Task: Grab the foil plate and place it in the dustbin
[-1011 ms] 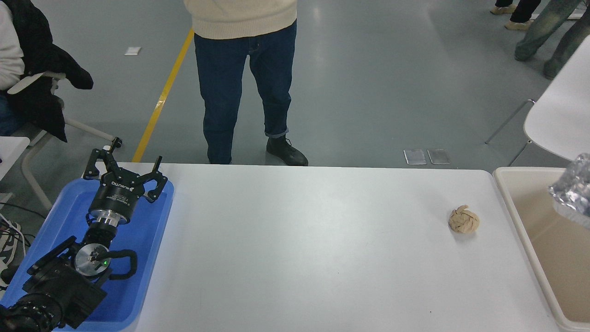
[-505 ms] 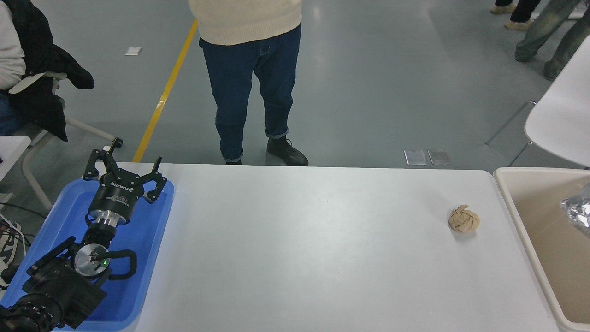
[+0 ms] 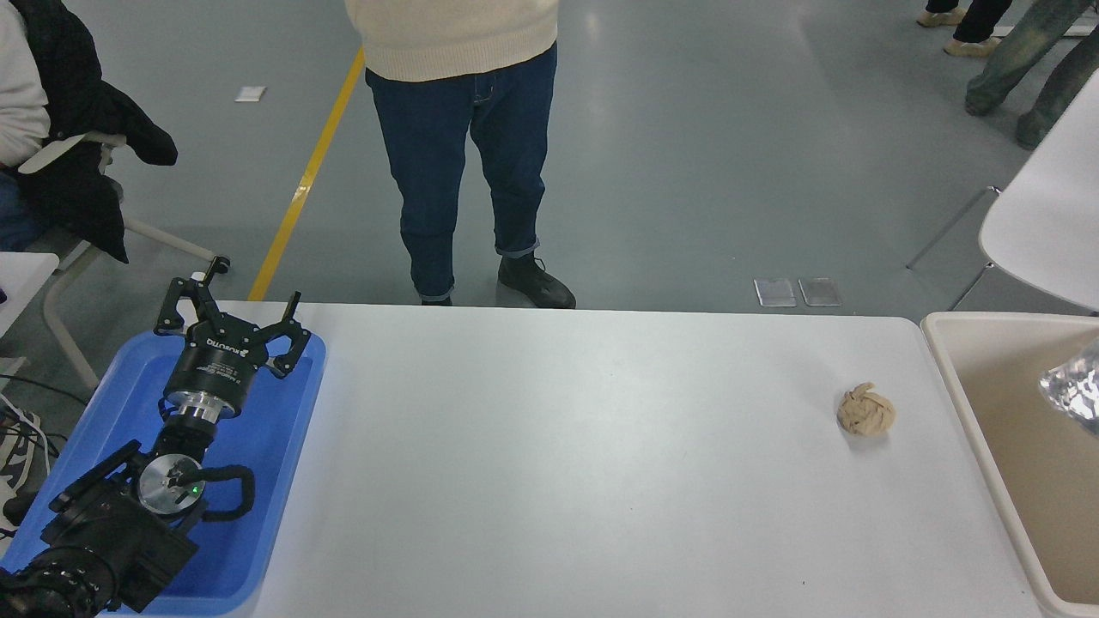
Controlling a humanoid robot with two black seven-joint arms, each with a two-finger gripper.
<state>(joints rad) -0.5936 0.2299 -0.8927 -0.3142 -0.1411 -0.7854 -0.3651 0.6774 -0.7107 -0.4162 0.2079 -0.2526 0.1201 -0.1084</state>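
Head view, single frame. White table fills the lower centre of the picture. Left gripper sits at the lower left, over the blue tray that lies on the table's left end; its black fingers are spread wide with nothing between them, and the arm behind it runs down into the bottom left corner. Right arm and right gripper are outside the picture, so their state cannot be told. Dustbin stands at the right edge of the frame, just beside the table's right end; beige rim, smooth tan inside, only its left part visible. Foil plate shows as a small crinkled silver patch cut off by the right edge of the frame, at mid-height, over the dustbin's opening; most of it is out of the picture, and what supports it is not visible, nor whether it touches the bin's inside. A small tan crumpled ball rests on the table at right centre, near the dustbin but apart from its rim. At the top centre a person in a cream sweater, dark jeans and dark shoes stands on the grey floor at the table's far edge. A yellow floor line runs diagonally at upper left.
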